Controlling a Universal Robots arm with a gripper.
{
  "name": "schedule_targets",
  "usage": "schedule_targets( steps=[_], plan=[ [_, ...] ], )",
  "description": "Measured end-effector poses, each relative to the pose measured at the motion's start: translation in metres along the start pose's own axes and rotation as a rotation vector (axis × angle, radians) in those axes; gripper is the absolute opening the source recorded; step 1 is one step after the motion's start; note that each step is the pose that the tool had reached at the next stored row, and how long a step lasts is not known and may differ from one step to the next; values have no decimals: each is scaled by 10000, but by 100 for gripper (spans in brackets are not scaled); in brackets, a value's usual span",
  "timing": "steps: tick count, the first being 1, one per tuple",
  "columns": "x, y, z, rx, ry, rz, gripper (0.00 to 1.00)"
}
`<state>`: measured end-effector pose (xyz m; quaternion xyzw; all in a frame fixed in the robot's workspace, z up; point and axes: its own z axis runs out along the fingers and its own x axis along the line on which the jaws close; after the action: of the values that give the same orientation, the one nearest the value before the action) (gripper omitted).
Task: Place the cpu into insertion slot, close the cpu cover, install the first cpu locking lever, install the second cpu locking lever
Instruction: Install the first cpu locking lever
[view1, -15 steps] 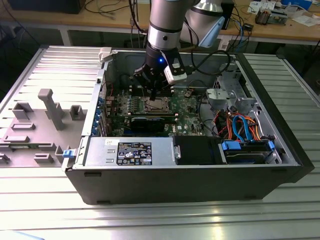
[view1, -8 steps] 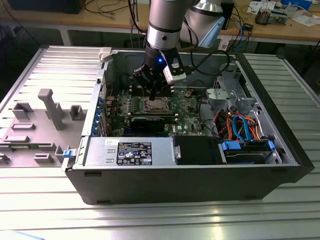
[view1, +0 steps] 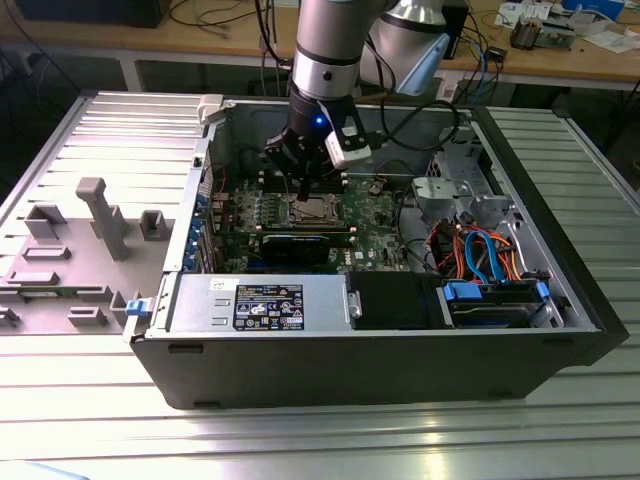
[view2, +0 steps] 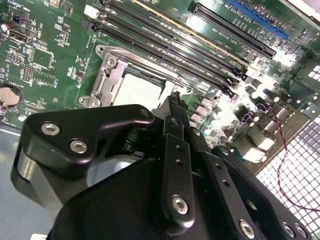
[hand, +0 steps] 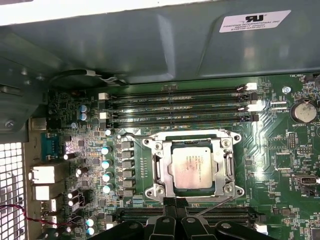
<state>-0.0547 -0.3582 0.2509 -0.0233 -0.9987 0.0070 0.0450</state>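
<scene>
Gripper (hand: 175, 212): fingers nearly together, nothing held, tips just beside socket edge. Cpu (hand: 193, 167): seated in insertion slot (hand: 159, 167), cpu cover (hand: 226, 165) down round it, on green board (hand: 280, 160).

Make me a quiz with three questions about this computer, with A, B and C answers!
1. Where is the cpu?
A. In the insertion slot
B. On the table outside the case
C. On top of the memory slots

2. What colour is the circuit board?
A. Red
B. Green
C. Yellow

3. How is the cpu cover?
A. Standing straight up
B. Taken off
C. Lying flat around the cpu

Answers:
1. A: the first wrist view shows the silver chip inside the socket.
2. B: the board is green in both wrist views.
3. C: the metal frame lies flat, with the chip showing through its cut-out.
</scene>
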Motion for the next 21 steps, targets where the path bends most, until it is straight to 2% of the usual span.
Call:
schedule_targets(
  steps=[21],
  plan=[
    [27, -1, 2, 1, 0, 0, 11]
  ],
)
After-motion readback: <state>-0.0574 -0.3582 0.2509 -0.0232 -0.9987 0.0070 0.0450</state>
